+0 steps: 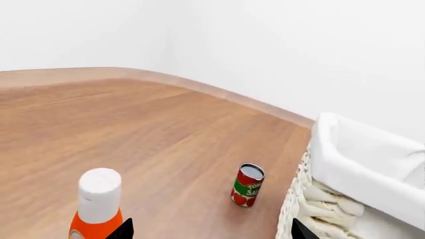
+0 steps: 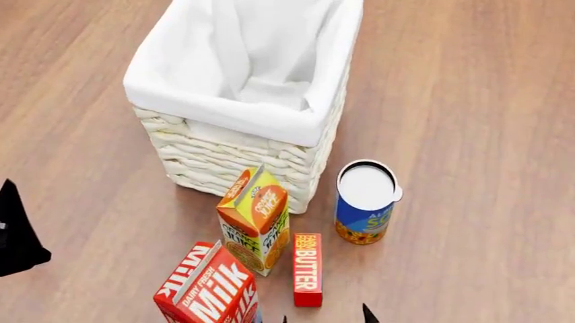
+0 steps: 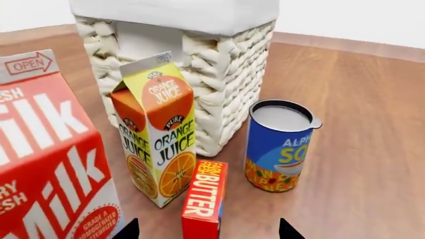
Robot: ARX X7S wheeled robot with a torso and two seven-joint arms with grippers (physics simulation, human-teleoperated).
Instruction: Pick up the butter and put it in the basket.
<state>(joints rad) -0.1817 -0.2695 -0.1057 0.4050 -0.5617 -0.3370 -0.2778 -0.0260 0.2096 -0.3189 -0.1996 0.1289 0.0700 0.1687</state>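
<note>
I see my right claw (image 3: 207, 230) spread open just short of the butter (image 3: 205, 196) — juice carton (image 3: 156, 133) beside it — left claw's (image 1: 209, 231) jaws apart.

wood table (image 2: 467, 101) — basket (image 2: 242, 145), butter (image 2: 308, 269), cartons, cans
</note>
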